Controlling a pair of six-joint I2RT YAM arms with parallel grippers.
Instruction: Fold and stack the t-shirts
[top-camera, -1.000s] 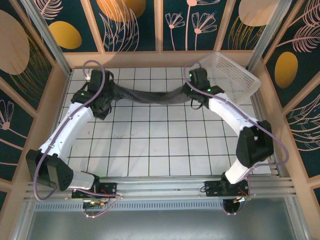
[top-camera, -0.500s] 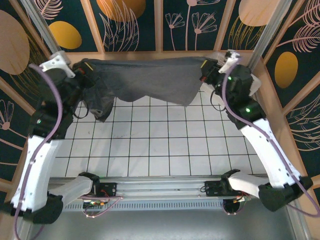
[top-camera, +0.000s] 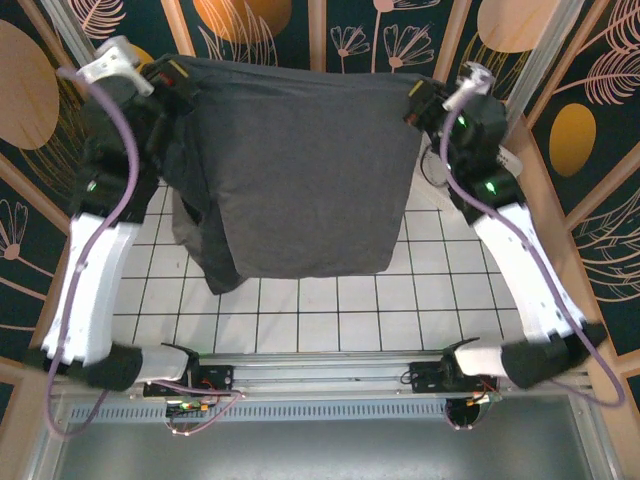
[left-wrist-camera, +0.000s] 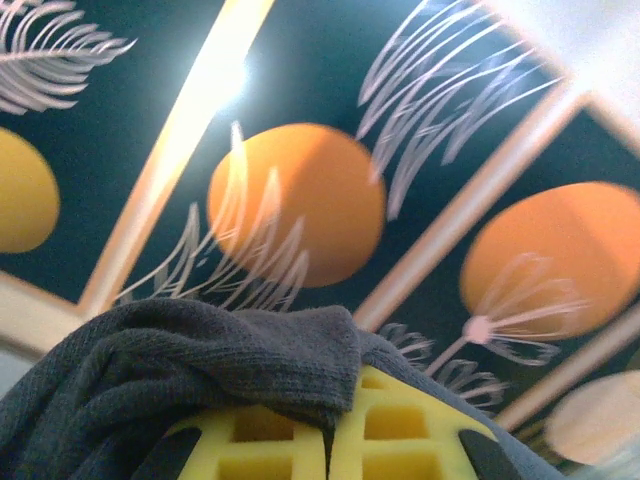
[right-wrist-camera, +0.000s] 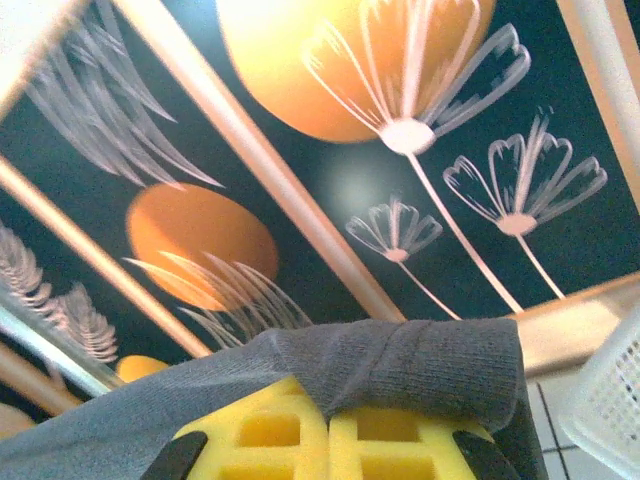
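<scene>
A dark charcoal t-shirt (top-camera: 300, 170) hangs spread like a curtain high above the tiled table, stretched between both raised arms. My left gripper (top-camera: 178, 72) is shut on its top left corner, my right gripper (top-camera: 418, 100) on its top right corner. In the left wrist view the yellow pads (left-wrist-camera: 385, 440) press together with knit fabric (left-wrist-camera: 180, 370) bunched over them. The right wrist view shows the same: yellow pads (right-wrist-camera: 270, 440) closed, grey fabric (right-wrist-camera: 420, 365) draped across their tips. The shirt's lower hem reaches toward the table's front, a sleeve sagging at the lower left (top-camera: 205, 250).
The white tiled table (top-camera: 330, 310) lies below the shirt. A white lattice basket (right-wrist-camera: 610, 400) stands at the back right, mostly hidden behind my right arm. Patterned wall panels (top-camera: 110, 60) close in the back and sides.
Both arms have lifted the t-shirt from a bunched strip on the table to high in the air, and it has unfurled to hang flat and full length.
</scene>
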